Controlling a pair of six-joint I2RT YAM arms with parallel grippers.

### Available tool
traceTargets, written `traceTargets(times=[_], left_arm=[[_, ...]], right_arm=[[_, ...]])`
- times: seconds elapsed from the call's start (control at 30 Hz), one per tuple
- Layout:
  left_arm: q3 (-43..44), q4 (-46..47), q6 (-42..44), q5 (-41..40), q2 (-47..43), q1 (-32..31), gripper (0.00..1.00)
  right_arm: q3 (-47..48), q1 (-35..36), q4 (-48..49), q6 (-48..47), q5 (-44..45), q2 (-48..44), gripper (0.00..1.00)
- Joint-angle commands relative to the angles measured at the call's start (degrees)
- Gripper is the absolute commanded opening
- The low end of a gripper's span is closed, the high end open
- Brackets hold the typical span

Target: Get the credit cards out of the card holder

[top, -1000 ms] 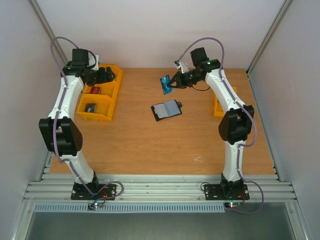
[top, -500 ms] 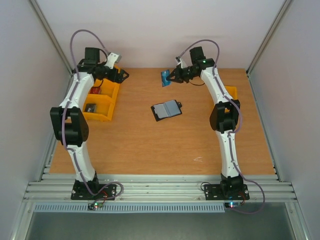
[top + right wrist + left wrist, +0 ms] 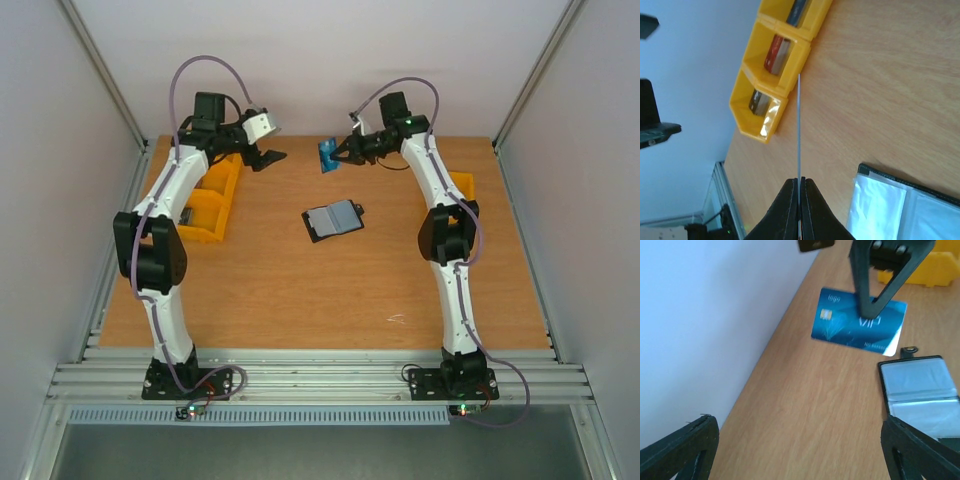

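Top external view puts the aluminium rail [image 3: 320, 372] nearest us, and beyond it a broad run of bare, pale-brown wood-grain bench [image 3: 300, 300] with open room across its width. Past that, about mid-bench, the card holder [image 3: 332, 220] lies open and flat, black-edged with blue-grey panels, its small snap tab [image 3: 358, 209] poking out at the right; free wood lies all round it. To the left a row of yellow plastic bins [image 3: 205, 205] hugs the bench's left edge, and a single yellow bin [image 3: 462, 184] sits partly behind the right arm near the right edge. Farthest back, close to the rear edge and the white wall [image 3: 300, 60], the right end effector [image 3: 339, 153] is pinched tight on a blue credit card [image 3: 326, 157], well apart from the holder. The left end effector [image 3: 270, 157] faces it across a gap, spread wide with nothing between its tips. From the left wrist we see our own black fingers [image 3: 685, 452] at the bottom corners, the holder's glossy clear sleeves at the right and, beyond, the card: glossy blue, round-cornered, with a gold chip [image 3: 826, 314] and "VIP" in pale letters; the smaller print is too blurred to read. From the right wrist the card is a thin edge-on line rising from the closed black pads [image 3: 785, 210], and the bins beyond hold a red item [image 3: 776, 54] and darker ones.
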Motion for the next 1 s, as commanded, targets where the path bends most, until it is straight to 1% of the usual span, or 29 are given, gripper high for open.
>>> traceTargets(times=[0.0, 0.03, 0.13, 0.2, 0.27, 0.33, 0.4, 0.5, 0.57, 0.63, 0.73, 0.77, 0.8, 0.87, 0.97], left_arm=[[3.9, -6.2, 5.3, 8.2, -2.1, -0.5, 0.89], [5.9, -10.5, 5.5, 9.6, -2.1, -0.6, 0.88], [10.0, -25.0, 10.5, 13.3, -2.1, -1.4, 0.82], [12.1, -32.5, 12.9, 15.4, -1.9, -1.9, 0.78], [13.9, -39.5, 15.3, 15.8, -1.7, -2.3, 0.75], [15.4, -46.9, 18.7, 15.3, -1.7, -2.6, 0.73], [16.2, -52.9, 22.7, 14.5, -1.8, -2.8, 0.7], [17.2, -58.9, 24.0, 14.2, -1.9, -2.9, 0.62], [17.3, -61.4, 24.8, 14.1, -2.4, -3.2, 0.54], [17.1, -62.8, 25.9, 13.9, -3.1, -3.6, 0.43], [16.5, -63.6, 26.2, 14.5, -4.1, -4.3, 0.23], [16.2, -63.5, 26.3, 14.8, -4.5, -4.5, 0.17], [15.8, -63.5, 26.5, 15.1, -4.9, -4.7, 0.14], [15.1, -62.9, 27.4, 15.6, -5.7, -5.0, 0.14], [14.7, -61.7, 27.4, 15.6, -6.3, -5.7, 0.19]], right_arm=[[1.2, 3.2, -6.4, -11.4, -1.1, -4.7, 0.01], [0.3, 3.7, -6.6, -12.7, -0.1, -5.7, 0.01], [-0.9, 6.0, -8.8, -20.6, 4.6, -8.4, 0.01], [-1.1, 7.6, -10.0, -25.0, 6.6, -10.0, 0.02], [-2.8, 9.6, -11.1, -30.6, 9.3, -12.1, 0.02], [-7.4, 12.4, -11.3, -38.6, 13.3, -15.5, 0.01], [-13.6, 15.2, -9.4, -45.6, 16.2, -20.8, 0.01], [-25.4, 15.8, 1.3, -49.1, 13.8, -28.4, 0.01], [-32.5, 16.5, 6.6, -53.3, 13.7, -33.3, 0.01], [-36.3, 17.0, 9.6, -54.8, 13.8, -36.2, 0.01], [-36.7, 17.1, 9.3, -55.9, 14.4, -37.2, 0.01], [-36.5, 17.1, 8.9, -56.3, 14.8, -37.3, 0.01], [-36.4, 17.1, 8.7, -56.6, 15.0, -37.5, 0.01], [-36.5, 17.2, 8.7, -57.2, 15.0, -38.0, 0.01], [-36.6, 17.3, 8.4, -58.2, 15.2, -38.4, 0.01]])
